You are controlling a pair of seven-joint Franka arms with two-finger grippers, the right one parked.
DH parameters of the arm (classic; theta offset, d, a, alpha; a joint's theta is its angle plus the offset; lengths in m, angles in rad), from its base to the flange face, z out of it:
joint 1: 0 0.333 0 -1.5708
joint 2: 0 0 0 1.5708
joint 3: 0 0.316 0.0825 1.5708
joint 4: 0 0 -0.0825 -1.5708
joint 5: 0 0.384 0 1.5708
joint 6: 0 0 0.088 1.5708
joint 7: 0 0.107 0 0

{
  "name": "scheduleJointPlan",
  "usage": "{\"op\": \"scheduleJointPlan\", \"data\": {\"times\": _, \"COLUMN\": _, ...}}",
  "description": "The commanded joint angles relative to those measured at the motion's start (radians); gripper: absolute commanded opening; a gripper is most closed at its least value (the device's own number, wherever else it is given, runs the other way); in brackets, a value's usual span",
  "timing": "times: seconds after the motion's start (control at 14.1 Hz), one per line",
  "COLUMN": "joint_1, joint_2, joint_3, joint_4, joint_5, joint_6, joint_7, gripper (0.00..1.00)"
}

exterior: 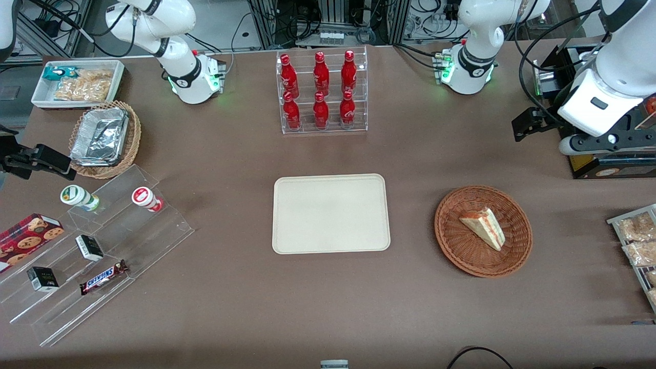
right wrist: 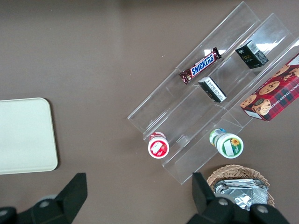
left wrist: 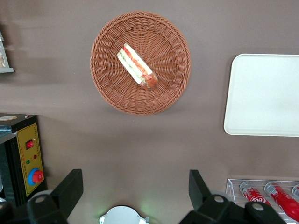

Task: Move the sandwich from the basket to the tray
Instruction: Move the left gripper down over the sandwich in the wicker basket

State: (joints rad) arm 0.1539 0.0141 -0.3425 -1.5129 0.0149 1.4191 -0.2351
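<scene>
The sandwich (exterior: 484, 227) (left wrist: 137, 66), a pale triangular wedge with pink, orange and green layers, lies in the round reddish-brown wicker basket (exterior: 453, 245) (left wrist: 109, 84). The flat beige tray (exterior: 330, 213) (left wrist: 264, 95) lies beside the basket, toward the middle of the table, with nothing on it. My left gripper (exterior: 529, 124) (left wrist: 135, 186) hangs well above the table, farther from the front camera than the basket and apart from it. It is open, its two black fingers (left wrist: 70, 187) wide apart with nothing between them.
A clear rack of red bottles (exterior: 322, 92) (left wrist: 266, 193) stands farther back than the tray. A black control box (exterior: 610, 166) (left wrist: 25, 161) and bagged snacks (exterior: 638, 241) sit toward the working arm's end. Stepped acrylic shelves (exterior: 102, 241), a foil-container basket (exterior: 105, 138) and a white bin (exterior: 77, 82) lie toward the parked arm's end.
</scene>
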Motion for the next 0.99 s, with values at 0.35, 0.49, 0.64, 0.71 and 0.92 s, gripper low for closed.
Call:
{"op": "scheduleJointPlan", "data": {"times": 0.35, "joint_1": 0.004, "joint_2": 0.044, "joint_3": 0.010, "joint_4": -0.004, "joint_5": 0.010, "joint_6": -0.032, "joint_7": 0.013, "gripper": 1.00}}
{"op": "scheduleJointPlan", "data": {"times": 0.49, "joint_1": 0.012, "joint_2": 0.085, "joint_3": 0.019, "joint_4": -0.013, "joint_5": 0.037, "joint_6": -0.034, "joint_7": 0.005, "gripper": 1.00}}
{"op": "scheduleJointPlan", "data": {"times": 0.64, "joint_1": 0.019, "joint_2": 0.156, "joint_3": 0.019, "joint_4": -0.015, "joint_5": 0.043, "joint_6": -0.023, "joint_7": -0.054, "gripper": 1.00}}
{"op": "scheduleJointPlan", "data": {"times": 0.71, "joint_1": 0.019, "joint_2": 0.190, "joint_3": 0.020, "joint_4": -0.015, "joint_5": 0.046, "joint_6": -0.013, "joint_7": -0.120, "gripper": 1.00}}
{"op": "scheduleJointPlan", "data": {"times": 0.92, "joint_1": 0.019, "joint_2": 0.257, "joint_3": 0.019, "joint_4": -0.081, "joint_5": 0.047, "joint_6": 0.157, "joint_7": -0.318, "gripper": 1.00}}
